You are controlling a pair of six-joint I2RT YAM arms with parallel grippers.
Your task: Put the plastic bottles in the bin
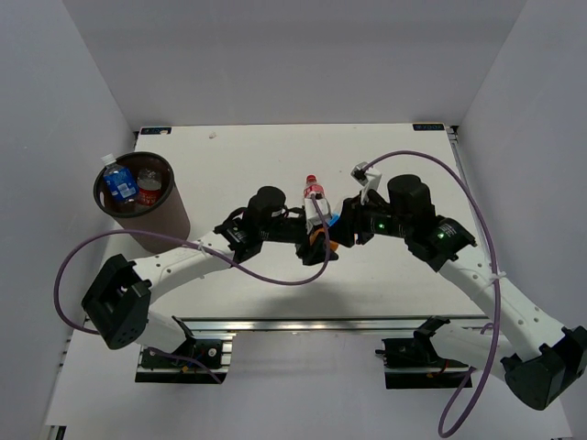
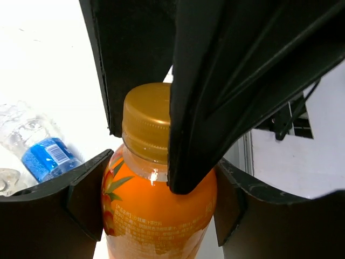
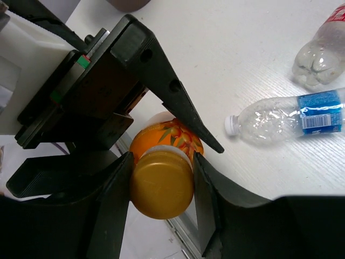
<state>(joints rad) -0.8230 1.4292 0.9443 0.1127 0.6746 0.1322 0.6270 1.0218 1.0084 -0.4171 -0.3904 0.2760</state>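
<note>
Nearest us, in the middle of the desk [image 1: 238, 156], our 2 arms meet over the orange bottle [image 3: 168, 141]. Our right hand [image 3: 161, 181] is clamped tight on its gold cap, 1 finger on each side. Our left hand [image 2: 159, 202] is about three-quarters open and straddles the body of the bottle below the cap. Its pads sit right at the bottle's sides, but we cannot tell whether they are pressing or only just beside it.

We judge this to be a pass from right hand to left, since the bin stands on the left arm's side.

Just beyond the hands, 2 more bottles lie on their sides on the desk: a clear bottle with a blue label [image 3: 318, 112] and a white cap, and next to it a clear bottle with a red label [image 3: 323, 46]. Both are loose and untouched.

Farther off, at the left edge of the desk, stands the bin [image 1: 163, 225]. A blue-label bottle [image 1: 119, 181] and a red-label bottle [image 1: 149, 189] already lie in it, so we count 2 of 5 done.

Next, the left hand needs a firm squeeze on the round, slick body. Only then should the right hand let go of the cap and back clear. After that the left arm must swing the bottle to the bin, get above the rim and release.
</note>
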